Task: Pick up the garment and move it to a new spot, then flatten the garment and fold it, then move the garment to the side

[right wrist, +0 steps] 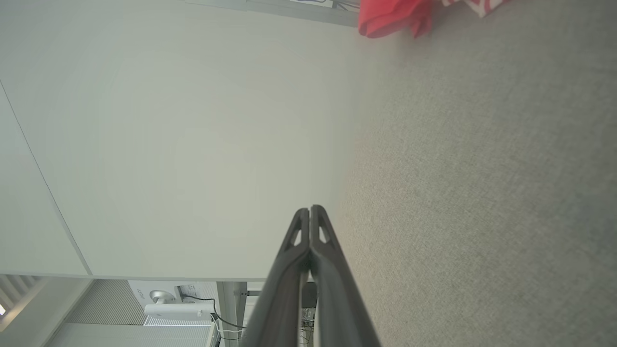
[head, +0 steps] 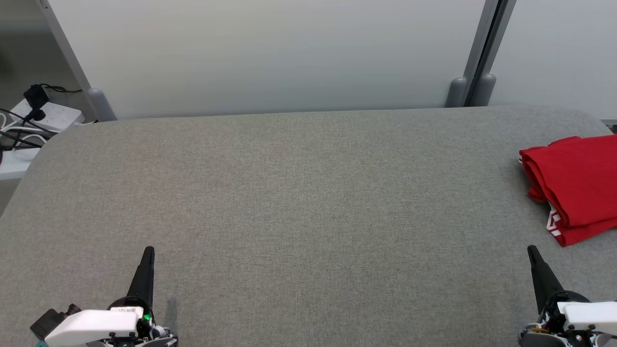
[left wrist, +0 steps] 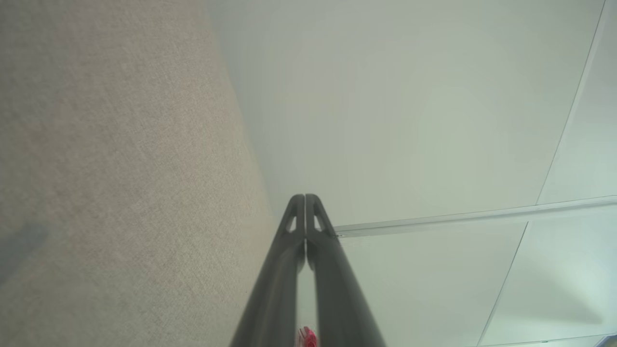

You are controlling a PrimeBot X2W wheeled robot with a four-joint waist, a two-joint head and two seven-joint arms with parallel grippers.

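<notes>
- My view from the head camera: a red garment (head: 573, 185) lies folded in layers at the right end of the grey, fabric-covered desk (head: 299, 193). It runs out of frame past the desk's right side.
- White lettering or trim shows along the garment's edge nearest the desk's front. I cannot read it.
- The left gripper (head: 148, 251) sits at the desk's front left. Its two dark fingers are pressed together into one point, holding nothing, and aim toward the desk's far edge.
- The right gripper (head: 532, 249) sits at the desk's front right, likewise closed tight and empty. It is just short of the garment and not touching it.
- From the left wrist camera, the fingers (left wrist: 294, 270) meet along their length above the desk's cloth surface, with a pale wall panel beyond.
- From the right wrist camera, the fingers (right wrist: 332, 279) also meet at the tips. The garment's red folds appear farther along the desk from them, well apart.
- A pale partition (head: 270, 58) stands directly behind the desk's far edge, with a grey post (head: 482, 53) rising behind the desk's far right.
- Off the desk's far left corner, a white power strip (head: 50, 115) rests on a lower surface with black cables plugged into it.
- The middle of the desk, between the two grippers, is bare grey cloth.
</notes>
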